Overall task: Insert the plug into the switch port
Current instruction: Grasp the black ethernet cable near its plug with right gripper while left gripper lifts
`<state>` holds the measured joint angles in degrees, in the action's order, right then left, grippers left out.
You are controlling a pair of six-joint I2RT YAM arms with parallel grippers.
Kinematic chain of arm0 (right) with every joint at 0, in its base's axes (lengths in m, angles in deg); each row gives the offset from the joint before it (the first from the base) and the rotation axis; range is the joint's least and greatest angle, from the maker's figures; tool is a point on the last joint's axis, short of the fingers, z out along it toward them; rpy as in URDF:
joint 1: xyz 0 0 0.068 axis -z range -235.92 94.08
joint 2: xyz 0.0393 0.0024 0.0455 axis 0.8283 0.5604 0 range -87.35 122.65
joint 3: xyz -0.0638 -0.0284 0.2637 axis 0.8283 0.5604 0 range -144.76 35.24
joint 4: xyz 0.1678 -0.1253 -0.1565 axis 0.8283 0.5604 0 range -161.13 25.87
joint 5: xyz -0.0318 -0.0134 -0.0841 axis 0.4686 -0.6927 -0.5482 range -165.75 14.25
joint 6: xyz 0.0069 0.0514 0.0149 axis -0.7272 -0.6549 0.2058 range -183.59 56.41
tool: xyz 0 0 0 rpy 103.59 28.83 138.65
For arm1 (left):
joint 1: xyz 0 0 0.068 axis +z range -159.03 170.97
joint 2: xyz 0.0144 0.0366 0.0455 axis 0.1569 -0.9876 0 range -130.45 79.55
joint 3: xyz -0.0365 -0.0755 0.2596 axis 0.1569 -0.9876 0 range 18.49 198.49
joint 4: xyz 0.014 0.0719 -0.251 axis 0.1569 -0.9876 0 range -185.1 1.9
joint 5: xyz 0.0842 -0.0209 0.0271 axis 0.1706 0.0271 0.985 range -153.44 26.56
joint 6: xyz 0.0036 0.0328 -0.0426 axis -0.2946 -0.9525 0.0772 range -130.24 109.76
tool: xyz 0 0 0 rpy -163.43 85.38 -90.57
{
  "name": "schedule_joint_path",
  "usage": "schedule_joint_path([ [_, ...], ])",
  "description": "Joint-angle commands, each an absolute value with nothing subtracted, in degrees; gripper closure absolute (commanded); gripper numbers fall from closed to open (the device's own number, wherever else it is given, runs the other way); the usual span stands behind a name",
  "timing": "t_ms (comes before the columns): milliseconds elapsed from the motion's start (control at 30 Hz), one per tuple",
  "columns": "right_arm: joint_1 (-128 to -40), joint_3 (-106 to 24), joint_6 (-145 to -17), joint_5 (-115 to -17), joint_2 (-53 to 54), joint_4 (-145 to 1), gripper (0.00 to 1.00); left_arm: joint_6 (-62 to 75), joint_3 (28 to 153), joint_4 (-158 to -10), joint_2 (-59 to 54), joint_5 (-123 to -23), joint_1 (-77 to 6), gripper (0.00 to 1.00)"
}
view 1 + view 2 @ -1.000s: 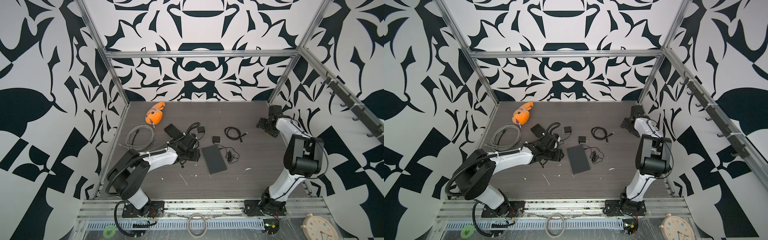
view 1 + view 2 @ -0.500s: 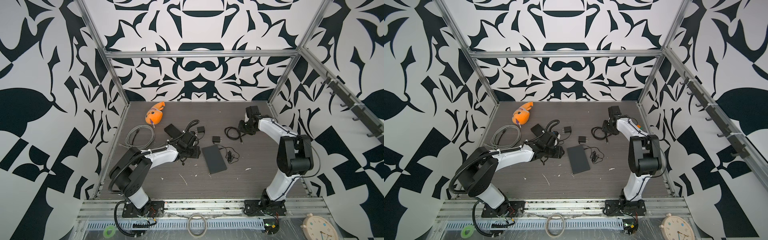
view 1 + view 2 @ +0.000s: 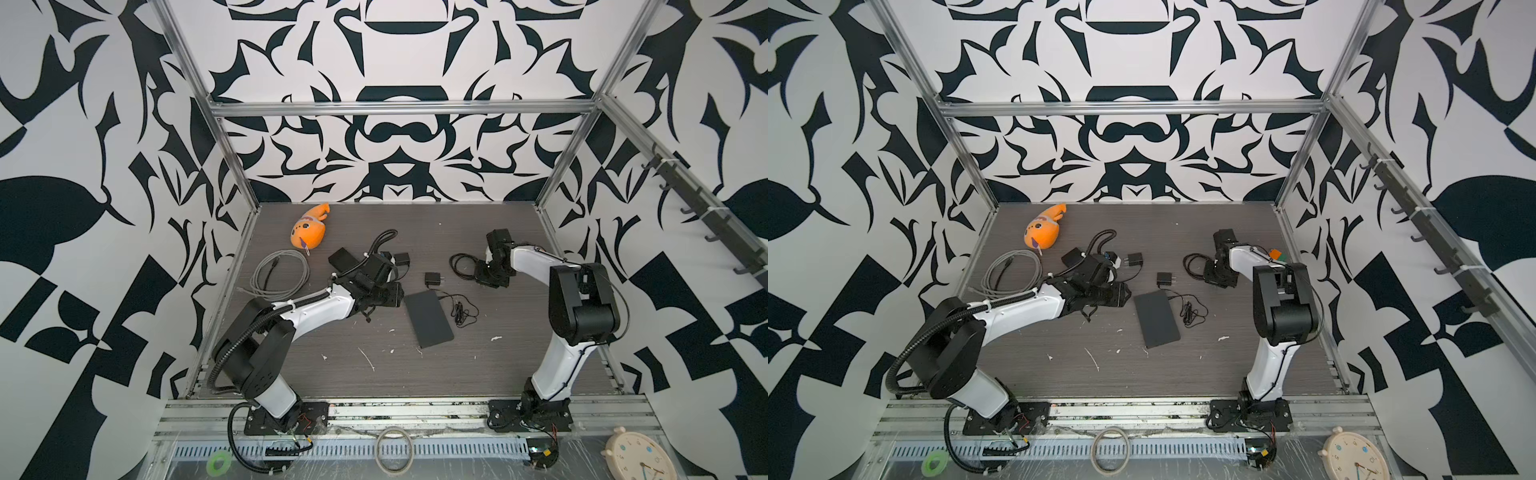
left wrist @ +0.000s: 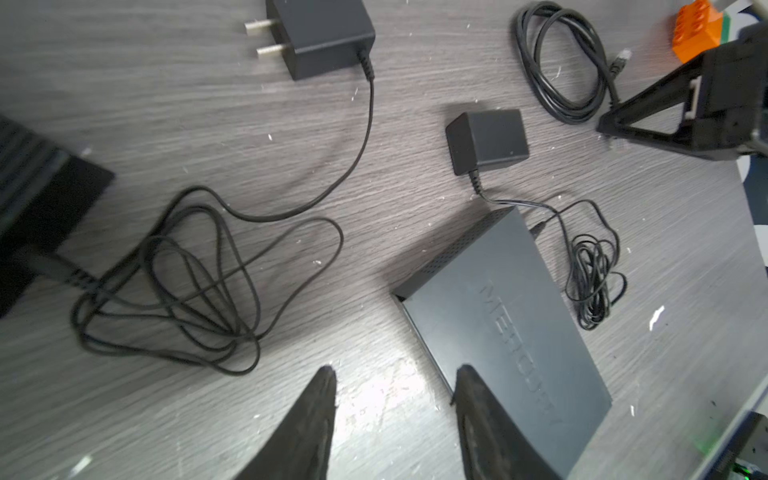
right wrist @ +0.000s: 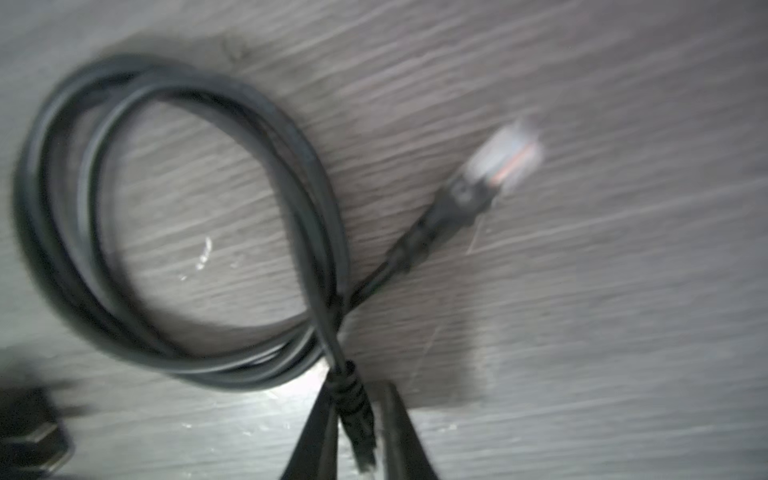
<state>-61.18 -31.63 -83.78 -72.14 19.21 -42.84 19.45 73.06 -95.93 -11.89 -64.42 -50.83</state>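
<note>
In both top views the switch lies flat near the middle of the tabletop, with a small adapter just beyond it. A coiled black cable lies further right. The right arm bends down so its jaws sit low at the coil's right edge. The left arm reaches in low, and its jaws point at the switch's left side from just beside it. A grey cable and an orange toy lie well apart from the switch, on the far left.

In the left wrist view the left jaws stand apart with nothing between them, above bare tabletop. One tip overlaps the switch's edge in the picture, and whether it touches cannot be told. The switch's ports do not show from here. The black cable lies beyond the adapter, one clear plug resting on the tabletop.

In the right wrist view, which is blurred, that plug lies free past the coil. The cable's other end, a ribbed boot with a plug tip, sits between the right jaws, which are drawn in close on it. This is well away from the switch.
</note>
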Motion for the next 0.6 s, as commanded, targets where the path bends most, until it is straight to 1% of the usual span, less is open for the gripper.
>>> schedule_joint_path([
  [0, -61.5, -31.4, -83.4, -72.1, 18.1, -42.8, 0.99, 18.3, 75.3, -99.0, -9.6, -63.1, -50.2, 0.50],
  [200, -61.6, -35.3, -81.0, -73.2, 13.2, -37.6, 1.00, 17.1, 76.6, -101.1, -6.3, -63.1, -48.6, 0.49],
  [300, -63.2, -37.9, -78.8, -71.4, 9.2, -35.3, 1.00, 15.8, 77.7, -102.9, -4.6, -63.7, -46.8, 0.49],
  [367, -66.5, -38.6, -76.5, -70.2, 6.0, -35.4, 1.00, 15.3, 78.6, -104.5, -3.6, -65.0, -44.8, 0.49],
  [467, -73.0, -38.3, -74.5, -63.9, 1.7, -37.8, 1.00, 16.3, 78.4, -105.2, -1.2, -67.6, -40.2, 0.49],
  [500, -76.0, -38.0, -73.7, -62.0, 0.5, -38.9, 1.00, 16.3, 78.5, -105.7, -0.2, -67.4, -38.8, 0.49],
  [567, -82.3, -36.8, -72.1, -61.6, -1.2, -41.6, 1.00, 15.8, 78.9, -107.7, 2.0, -66.3, -36.6, 0.49],
])
